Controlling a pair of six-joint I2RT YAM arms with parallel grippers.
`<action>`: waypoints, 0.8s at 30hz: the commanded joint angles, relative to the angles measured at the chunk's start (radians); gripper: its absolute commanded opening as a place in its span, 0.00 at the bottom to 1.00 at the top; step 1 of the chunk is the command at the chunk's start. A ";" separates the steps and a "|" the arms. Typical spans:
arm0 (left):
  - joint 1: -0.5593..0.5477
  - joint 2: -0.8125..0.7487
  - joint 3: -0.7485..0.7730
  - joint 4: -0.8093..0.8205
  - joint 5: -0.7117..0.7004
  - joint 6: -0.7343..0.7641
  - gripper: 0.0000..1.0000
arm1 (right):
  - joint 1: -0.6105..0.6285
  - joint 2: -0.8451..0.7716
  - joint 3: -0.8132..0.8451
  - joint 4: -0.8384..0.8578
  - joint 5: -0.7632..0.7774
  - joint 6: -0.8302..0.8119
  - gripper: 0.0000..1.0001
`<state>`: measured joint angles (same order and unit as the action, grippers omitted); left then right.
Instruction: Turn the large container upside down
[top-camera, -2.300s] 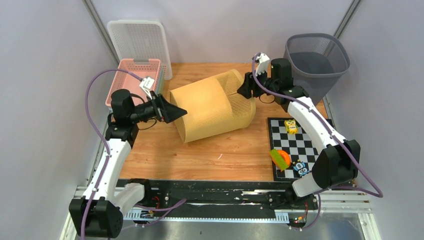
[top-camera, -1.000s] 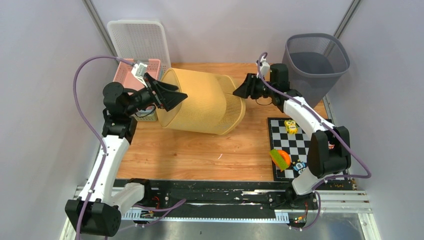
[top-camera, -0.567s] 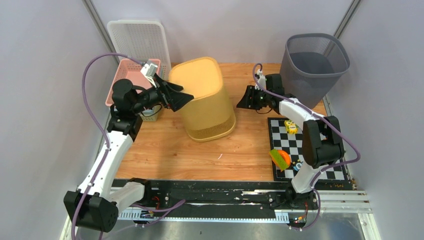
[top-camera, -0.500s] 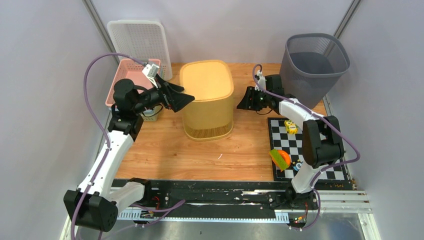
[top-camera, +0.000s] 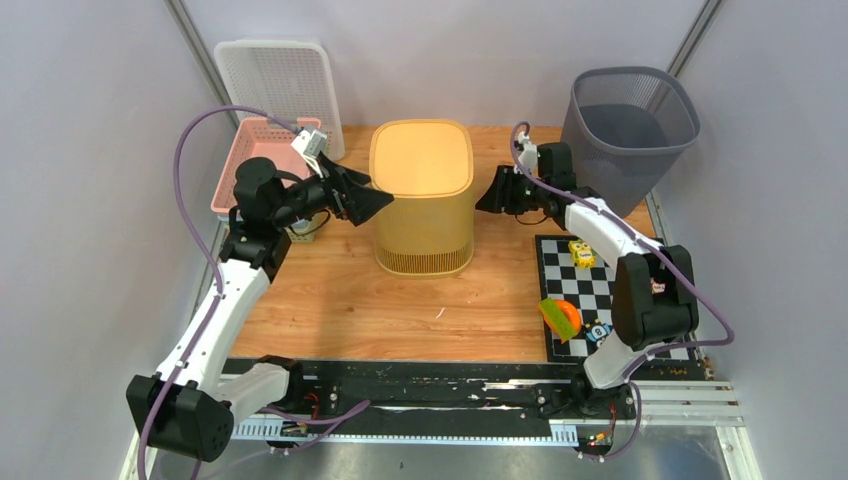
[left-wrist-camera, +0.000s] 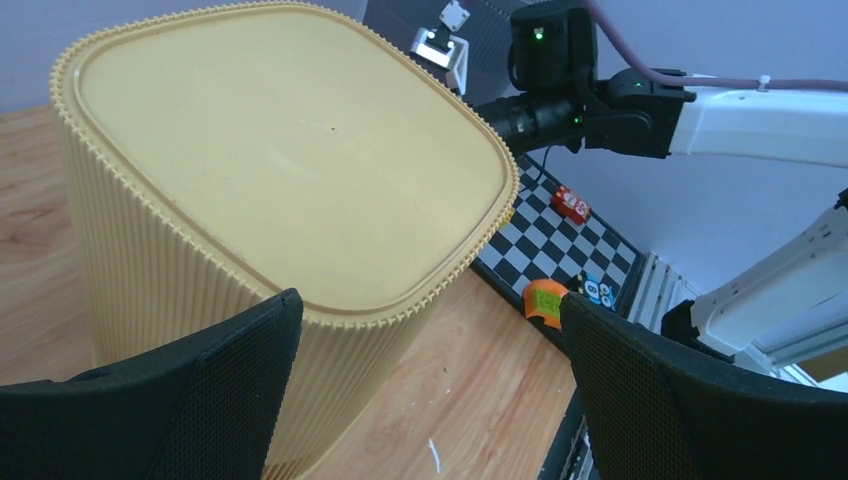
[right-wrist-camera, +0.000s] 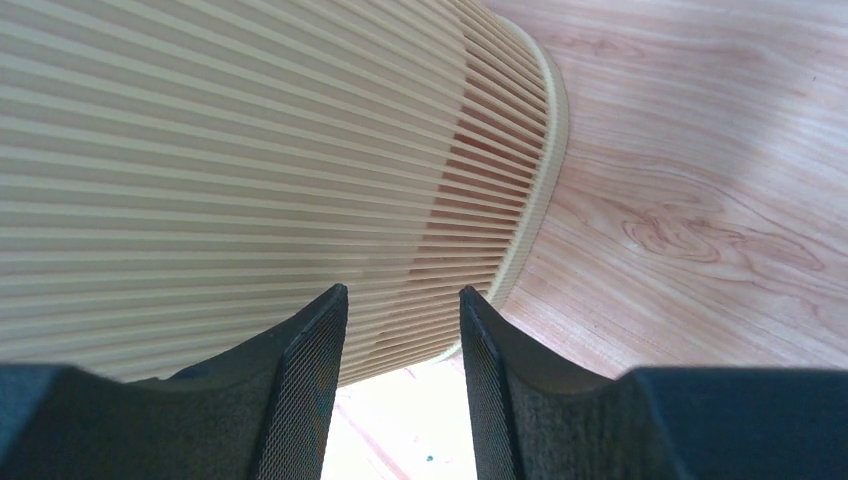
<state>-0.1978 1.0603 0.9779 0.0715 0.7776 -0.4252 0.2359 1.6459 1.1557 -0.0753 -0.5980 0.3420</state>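
Jaws on left gripper (top-camera: 372, 197) spread wide, just beside large container (top-camera: 421, 160). Right gripper (top-camera: 488, 196) part-spread, pinching nothing (ribbed wall close ahead). Container stands mouth-down on table (top-camera: 330, 300), between both. Likely best: back both arms straight away, without brushing its walls.
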 joint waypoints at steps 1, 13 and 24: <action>-0.016 -0.008 0.005 -0.034 -0.031 0.050 1.00 | -0.006 -0.072 0.006 -0.002 -0.010 -0.038 0.50; -0.023 -0.058 0.128 -0.371 -0.206 0.397 1.00 | 0.024 -0.333 0.121 -0.153 0.131 -0.327 0.74; -0.031 -0.141 0.041 -0.519 -0.292 0.763 1.00 | 0.030 -0.450 0.297 -0.224 0.665 -0.628 0.77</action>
<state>-0.2165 0.9367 1.0595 -0.3725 0.5232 0.1787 0.2554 1.1831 1.4067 -0.2470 -0.1848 -0.1337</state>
